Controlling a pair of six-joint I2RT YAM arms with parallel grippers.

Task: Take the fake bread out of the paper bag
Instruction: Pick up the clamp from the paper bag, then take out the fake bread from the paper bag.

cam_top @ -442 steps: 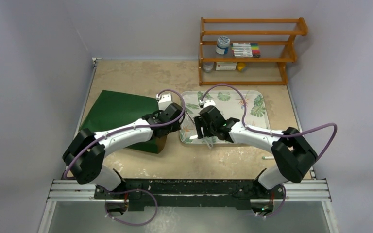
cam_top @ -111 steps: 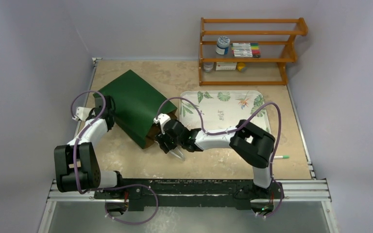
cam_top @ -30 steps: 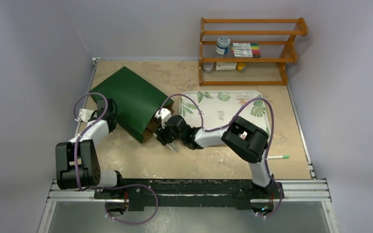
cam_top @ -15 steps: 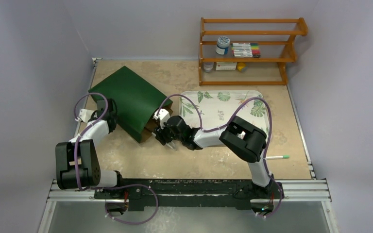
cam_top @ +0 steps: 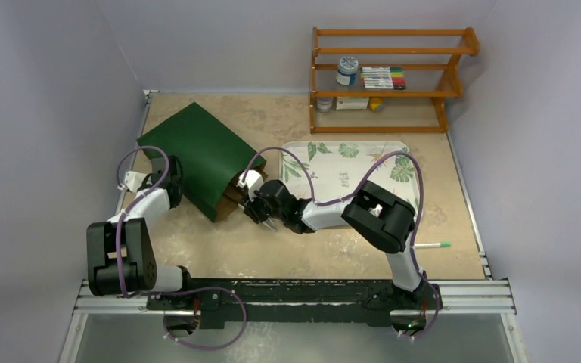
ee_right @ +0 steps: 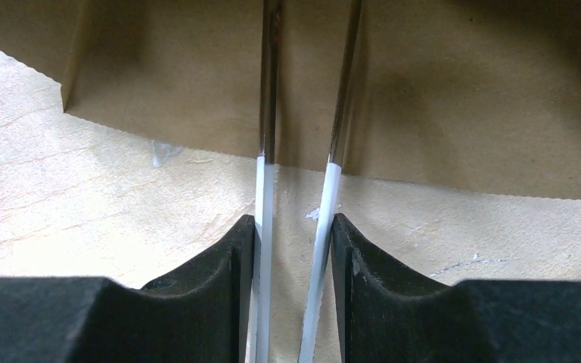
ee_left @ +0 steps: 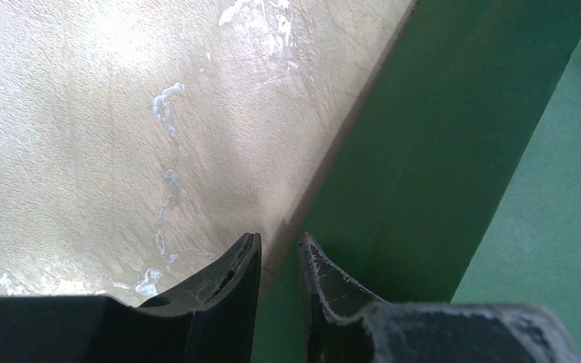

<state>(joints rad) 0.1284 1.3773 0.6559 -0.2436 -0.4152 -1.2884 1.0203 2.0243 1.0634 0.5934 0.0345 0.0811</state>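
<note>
My right gripper [ee_right: 293, 221] was clenched on a pair of thin tongs [ee_right: 269, 113], one finger pressed against the outside of each blade. The two blades stood narrowly apart and ran forward side by side, white near the fingers and bare metal further out. Their far ends reached past the straight-cut rim into the brown inside of the paper bag [cam_top: 200, 155]. I could not tell whether they had anything between them, and no fake bread showed in any view.

My left gripper [ee_left: 280, 240] was nearly closed on the bag's near left edge, with the green paper passing between its fingertips.

The bag lay on the left part of the table [cam_top: 333, 242], dark green side up, with its mouth turned toward the right gripper. A leaf-print tray [cam_top: 333, 155] sat just to the right of the mouth. A wooden rack [cam_top: 393, 51] stood at the far edge, and a pen [cam_top: 431, 245] lay near the right edge.
</note>
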